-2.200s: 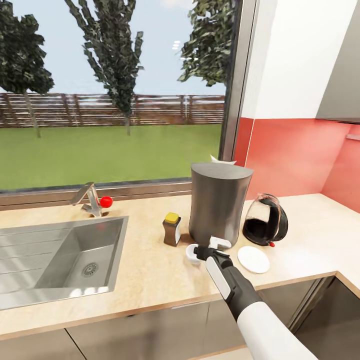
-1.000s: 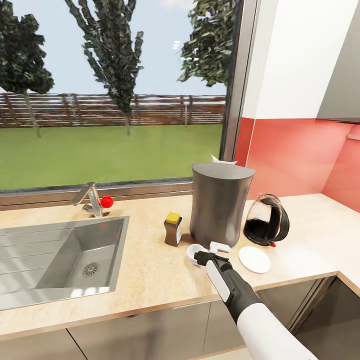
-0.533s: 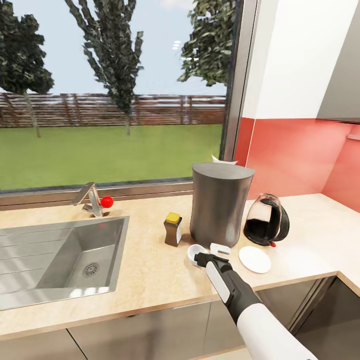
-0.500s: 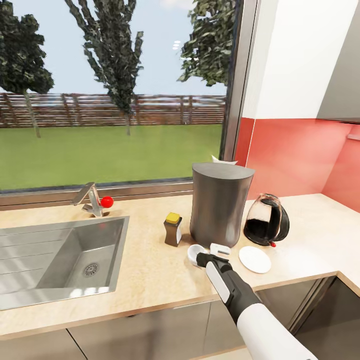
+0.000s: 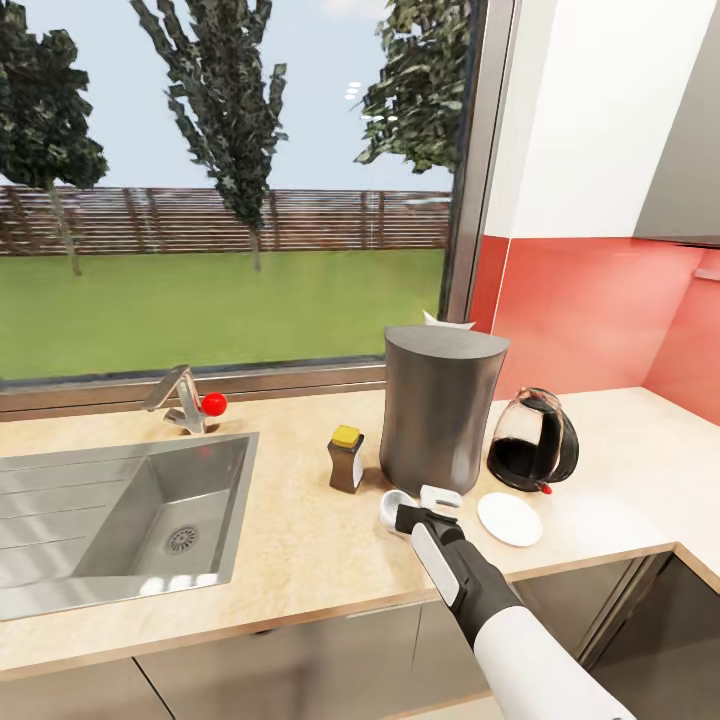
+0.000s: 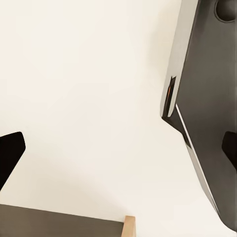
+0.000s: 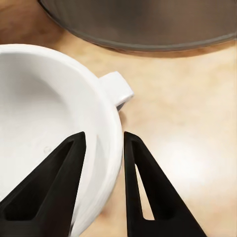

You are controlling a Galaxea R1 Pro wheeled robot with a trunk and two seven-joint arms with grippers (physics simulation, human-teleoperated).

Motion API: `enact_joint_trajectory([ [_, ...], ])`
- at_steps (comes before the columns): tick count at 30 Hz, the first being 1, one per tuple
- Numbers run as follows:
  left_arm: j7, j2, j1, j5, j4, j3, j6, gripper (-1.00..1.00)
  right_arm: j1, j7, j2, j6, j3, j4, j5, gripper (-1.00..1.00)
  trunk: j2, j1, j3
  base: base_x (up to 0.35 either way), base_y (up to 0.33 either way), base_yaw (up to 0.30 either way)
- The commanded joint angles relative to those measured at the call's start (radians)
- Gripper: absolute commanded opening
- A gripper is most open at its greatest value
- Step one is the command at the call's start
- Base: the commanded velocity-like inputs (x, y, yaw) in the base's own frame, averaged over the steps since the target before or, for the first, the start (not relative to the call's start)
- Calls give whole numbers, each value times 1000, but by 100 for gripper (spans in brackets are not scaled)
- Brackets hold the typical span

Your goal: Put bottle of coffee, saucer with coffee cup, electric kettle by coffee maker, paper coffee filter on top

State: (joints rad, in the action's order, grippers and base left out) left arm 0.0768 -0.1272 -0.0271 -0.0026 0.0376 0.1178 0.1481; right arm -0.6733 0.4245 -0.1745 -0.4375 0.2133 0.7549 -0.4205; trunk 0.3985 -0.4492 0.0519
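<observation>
Already most of the station looks set: the coffee maker (image 5: 440, 408) stands on the countertop (image 5: 300, 540), with the coffee bottle (image 5: 345, 459) just beside it at its nine o'clock and the kettle (image 5: 533, 441) just beside it at three o'clock. A pale scrap at the far edge of its top seems to be the paper filter (image 5: 447, 320), though it is too small to be sure. The saucer (image 5: 509, 519) lies bare near the front edge, at about four o'clock from the coffee maker.

What remains, I judge, is getting the cup (image 5: 395, 507) onto that saucer. It sits upright at the coffee maker's six o'clock, mouth up, its axis vertical. In the right wrist view its handle (image 7: 116, 87) points toward the coffee maker's base. The right gripper (image 7: 102, 148) straddles the cup's wall (image 7: 111, 138), one finger inside and one outside, closed on the rim or nearly so. Whether the left gripper is open cannot be told.
</observation>
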Motion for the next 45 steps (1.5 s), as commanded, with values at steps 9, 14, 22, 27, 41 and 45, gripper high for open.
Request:
enact_joint_trajectory([
  [9, 1, 0, 1, 0, 2, 6, 6, 100, 0, 8, 0, 0, 3, -4, -29, -100, 2, -1, 2, 0, 0, 0],
  [14, 1, -1, 1, 0, 2, 7, 5, 100, 0, 8, 0, -1, 3, 2, -29, -100, 2, -1, 2, 0, 0, 0],
  [22, 2, -3, 1, -3, 1, 5, 7, 100, 0, 8, 0, -1, 4, 14, -30, -100, 2, -1, 2, 0, -2, 0],
  [27, 7, -2, 1, -3, 1, 4, 7, 100, 0, 8, 0, -1, 6, 51, -29, -100, 2, -1, 2, -48, -152, 0],
  [41, 9, 0, 1, -4, 1, 8, 5, 100, 0, 8, 0, -3, 6, 61, -29, -100, 2, -1, 2, -79, -246, -13],
  [45, 9, 0, 1, -4, 1, 8, 5, 100, 0, 8, 0, -3, 6, 60, -29, -100, 2, -1, 1, 118, -259, -222],
])
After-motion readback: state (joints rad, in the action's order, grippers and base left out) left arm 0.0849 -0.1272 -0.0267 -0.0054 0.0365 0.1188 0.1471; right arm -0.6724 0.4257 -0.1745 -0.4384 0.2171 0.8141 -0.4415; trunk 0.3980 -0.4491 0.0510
